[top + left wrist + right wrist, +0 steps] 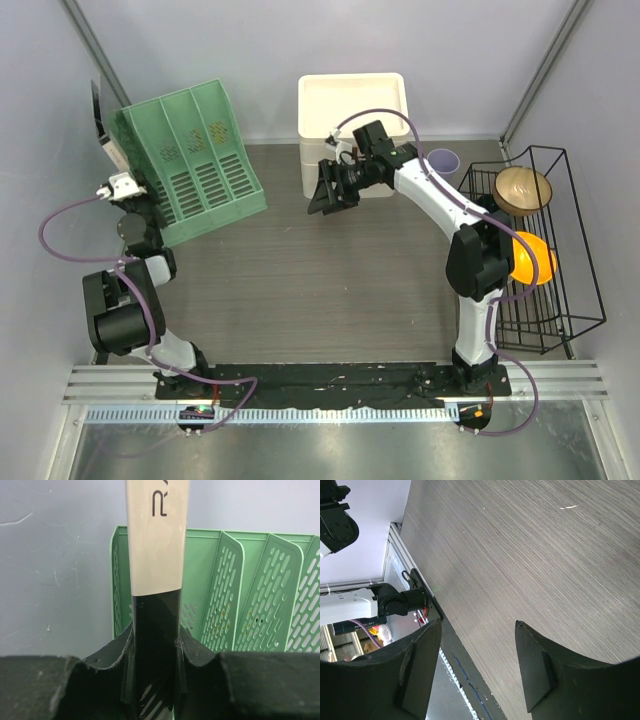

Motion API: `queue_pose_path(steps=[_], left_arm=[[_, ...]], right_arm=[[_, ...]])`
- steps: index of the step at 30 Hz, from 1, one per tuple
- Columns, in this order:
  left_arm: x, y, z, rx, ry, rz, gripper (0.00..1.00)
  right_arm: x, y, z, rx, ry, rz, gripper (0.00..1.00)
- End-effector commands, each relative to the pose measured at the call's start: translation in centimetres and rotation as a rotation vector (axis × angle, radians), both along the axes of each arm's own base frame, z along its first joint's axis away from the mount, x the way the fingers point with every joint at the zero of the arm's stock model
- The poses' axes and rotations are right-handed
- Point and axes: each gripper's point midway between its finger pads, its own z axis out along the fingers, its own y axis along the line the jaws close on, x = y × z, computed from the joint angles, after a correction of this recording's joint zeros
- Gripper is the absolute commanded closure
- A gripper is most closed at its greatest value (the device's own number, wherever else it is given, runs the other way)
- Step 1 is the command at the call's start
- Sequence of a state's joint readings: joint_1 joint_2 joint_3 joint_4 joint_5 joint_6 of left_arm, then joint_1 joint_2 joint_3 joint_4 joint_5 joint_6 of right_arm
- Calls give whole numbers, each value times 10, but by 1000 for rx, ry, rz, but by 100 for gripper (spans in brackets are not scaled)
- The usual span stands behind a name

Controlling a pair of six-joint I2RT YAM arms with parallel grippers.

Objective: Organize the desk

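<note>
Desk, a dark grey-brown wood-grain tabletop, fills the middle of the overhead view, with a black-and-metal rail along its lower edge where the 2 arm bases are bolted.

At the upper left of that view a green file organiser with 3 slotted compartments leans tilted on the desk. The left gripper is at the far left, just beside the organiser's left wall. Its jaws are clamped on a thin flat object, cream in its upper part and black in its lower part, with black lettering at the top that runs out of the frame. The object stands upright between the fingers, in front of the organiser's leftmost wall; whether it touches the organiser cannot be told.

At the upper centre sits a white box. The right gripper hangs just in front of it, above bare desk. Its jaws stand well apart with nothing between them.

At the right edge a black wire rack holds a wooden bowl in its upper part and an orange bowl below it. A small purple cup stands between the white box and the rack.
</note>
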State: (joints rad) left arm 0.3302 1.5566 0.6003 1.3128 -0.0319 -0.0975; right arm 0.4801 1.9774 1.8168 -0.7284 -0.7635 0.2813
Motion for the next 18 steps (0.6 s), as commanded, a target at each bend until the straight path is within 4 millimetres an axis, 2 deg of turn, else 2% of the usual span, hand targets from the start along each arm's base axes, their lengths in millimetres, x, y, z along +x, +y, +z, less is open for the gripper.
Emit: queue_pose_path(steps=[1, 7, 12, 18], left_arm=[[-20, 10, 56, 50, -232, 66, 100], [-15, 17, 40, 25, -200, 94, 100], [-15, 18, 36, 26, -190, 102, 99], [-20, 17, 48, 39, -209, 105, 79]], right_arm=[[2, 3, 4, 31, -32, 28, 34], [1, 3, -1, 30, -20, 34, 35], [1, 3, -3, 30, -21, 37, 35], [1, 3, -9, 29, -6, 43, 35]])
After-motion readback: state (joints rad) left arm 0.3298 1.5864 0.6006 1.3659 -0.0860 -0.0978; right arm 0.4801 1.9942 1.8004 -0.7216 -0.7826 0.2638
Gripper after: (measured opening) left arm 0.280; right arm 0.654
